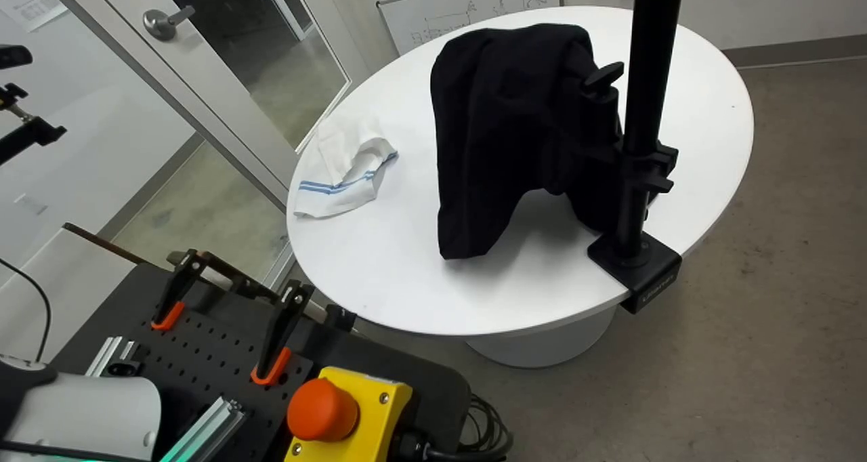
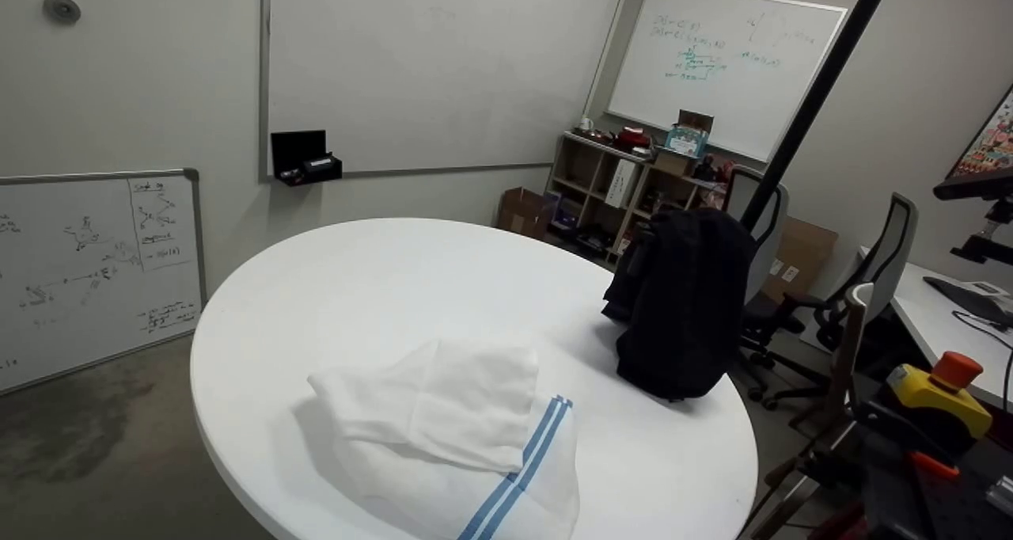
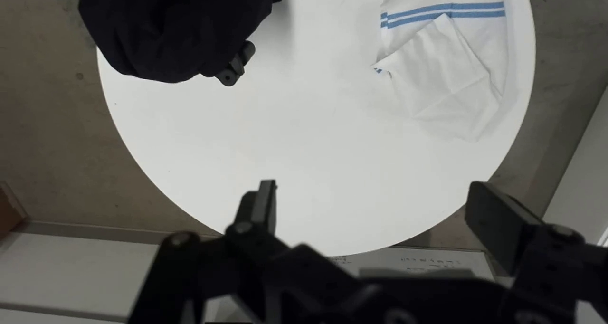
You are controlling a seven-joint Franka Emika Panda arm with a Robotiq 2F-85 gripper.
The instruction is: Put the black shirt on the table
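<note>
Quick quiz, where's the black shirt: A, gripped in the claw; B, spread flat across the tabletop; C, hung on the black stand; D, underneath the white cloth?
C, since in an exterior view the black shirt hangs in folds on the black stand, arched above the round table, and the wrist view shows the claw open and empty.

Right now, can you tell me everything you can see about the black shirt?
The black shirt is plain black wherever it shows, and looks like soft, wrinkled cloth. It seems draped over an arm of the black stand, with floppy folds hanging above the white table. I can't make out a collar or sleeves, or tell whether its lowest edge touches the white table. The open gripper is apart from it.
</note>
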